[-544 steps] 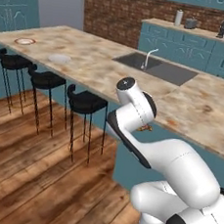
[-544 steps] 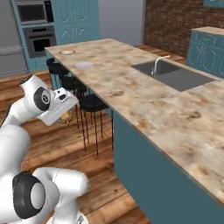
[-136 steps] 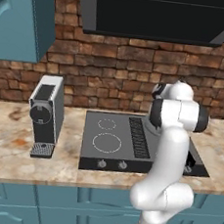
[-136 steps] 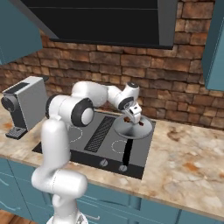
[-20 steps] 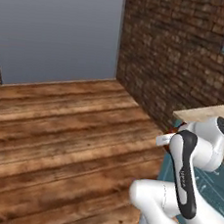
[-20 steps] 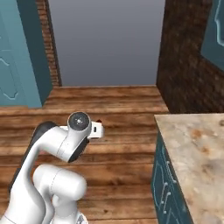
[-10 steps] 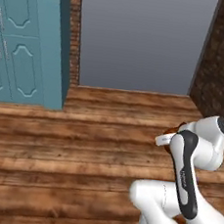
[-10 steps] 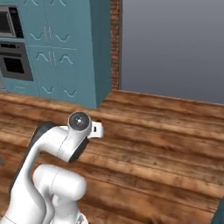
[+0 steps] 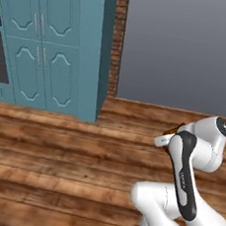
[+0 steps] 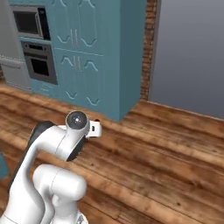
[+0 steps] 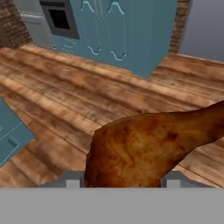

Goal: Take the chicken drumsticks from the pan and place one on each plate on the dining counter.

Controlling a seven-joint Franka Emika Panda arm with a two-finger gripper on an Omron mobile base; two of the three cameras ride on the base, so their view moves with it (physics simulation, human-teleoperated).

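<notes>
Surroundings: tall teal panelled cabinets (image 9: 58,44) stand on the wooden plank floor (image 9: 54,163), seen across the left half of the left base view. A built-in oven (image 10: 39,63) with a microwave (image 10: 28,22) above it sits in the cabinet run, at the left of the right base view, and a grey appliance front (image 10: 11,65) lies further left of those. A strip of brick wall (image 10: 148,48) borders the cabinets' end, with a plain grey wall (image 9: 187,49) beyond it. A teal panel corner (image 11: 11,135) juts in at the left edge of the hand view, low against the floor. The floor between the arm and the cabinets is open planks; nothing stands between them.

Arm: folded close to its own body in both base views, hand end drawn in near the elbow joint.

Claw (image 11: 124,177): clamped on a chicken drumstick (image 11: 144,151). In the hand view the golden-brown meat bulges between the two finger tips (image 11: 72,180), thick end at the tips, narrow end running off toward the right edge. Drumstick is carried in the air above the floor, touching nothing but the claw. In the left base view a sliver of brown (image 9: 175,129) shows at the hand end; too small to read more.
</notes>
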